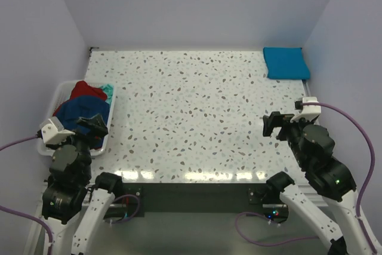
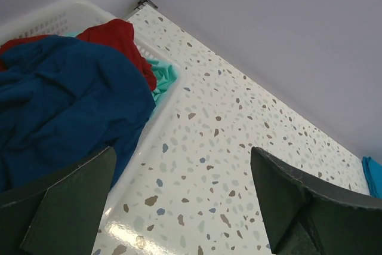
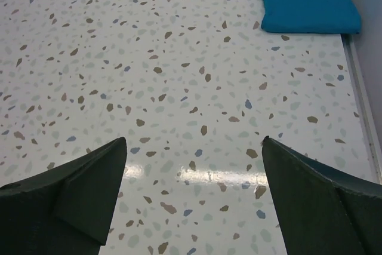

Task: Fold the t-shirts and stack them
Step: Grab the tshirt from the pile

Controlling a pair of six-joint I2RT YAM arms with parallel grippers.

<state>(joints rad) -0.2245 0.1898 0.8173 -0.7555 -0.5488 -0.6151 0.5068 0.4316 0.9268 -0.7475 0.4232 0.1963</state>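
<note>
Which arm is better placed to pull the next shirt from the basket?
Left, probably: the left gripper hangs open at the basket with the navy t-shirt; the right gripper is far across.

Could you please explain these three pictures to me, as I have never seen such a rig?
Two robot arms are bolted at the near edge of a speckled table. One picture looks down from above; the other two come from wrist cameras, with that arm's fingers dark at the bottom. The left gripper hovers by a basket holding a navy tee, a red tee and a teal tee, crumpled. A folded turquoise tee lies at the far right corner. The right gripper hangs over bare table. Both are open, holding nothing.
</note>
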